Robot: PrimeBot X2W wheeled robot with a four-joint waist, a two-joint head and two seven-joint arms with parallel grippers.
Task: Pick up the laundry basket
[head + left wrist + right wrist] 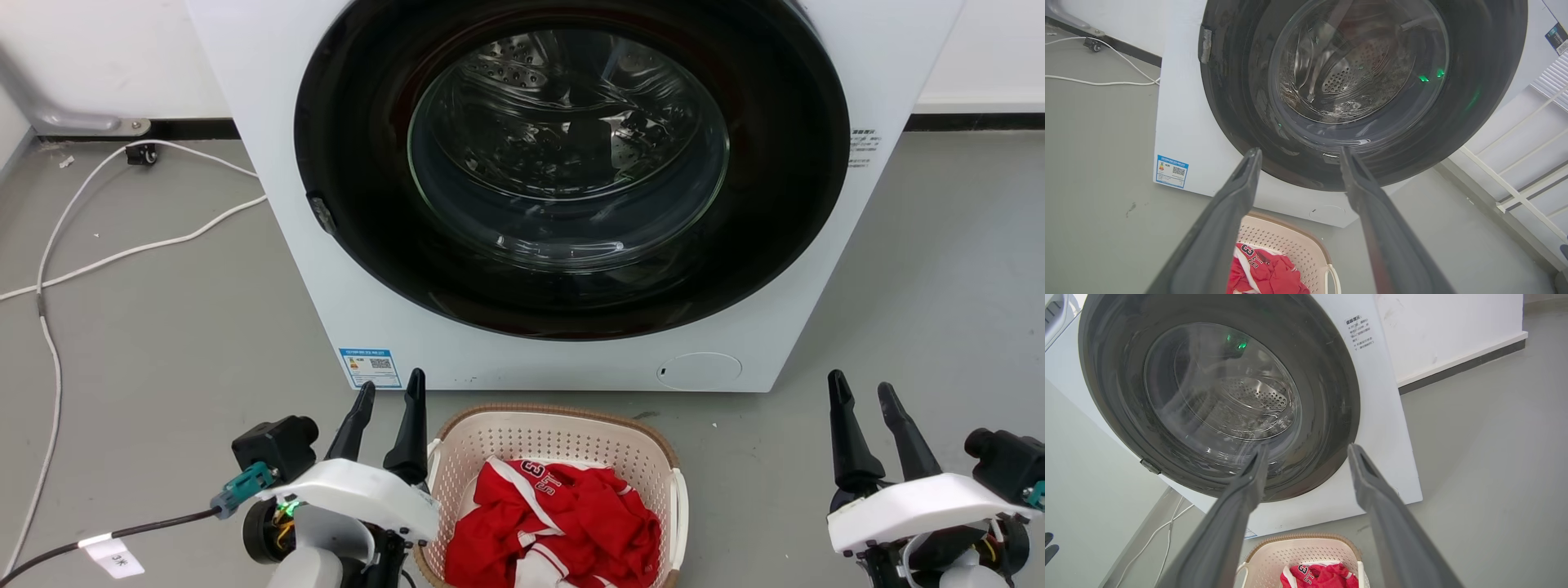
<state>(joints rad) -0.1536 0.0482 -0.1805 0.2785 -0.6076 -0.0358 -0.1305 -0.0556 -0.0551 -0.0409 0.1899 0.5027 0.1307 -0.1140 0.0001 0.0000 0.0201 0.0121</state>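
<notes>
Plainly, the small cream-white perforated plastic laundry basket [555, 445] with its brown woven-look rim sits on the grey floor [163, 327], just in front of the white front-loading washer [269, 163] and between the two arms. A crumpled red garment [563, 514] lies inside it. Its near end runs off the bottom of the head view, so I cannot tell its long axis for sure; the white loop handles [679, 506] sit on its left and right sides, facing the arms.

The left gripper [393, 380] is much the nearer, standing just beside the basket's left rim, with the basket lying to its right and slightly below its tips. Whether its inner finger touches the rim, I cannot tell. The right gripper [860, 380] is well apart from the basket, which lies off to its left.

Both pairs of fingers [411, 425] point toward the washer, moderately parted, holding nothing. My judgement: each arm must swing inward and down to reach a handle, the right one much farther.
</notes>
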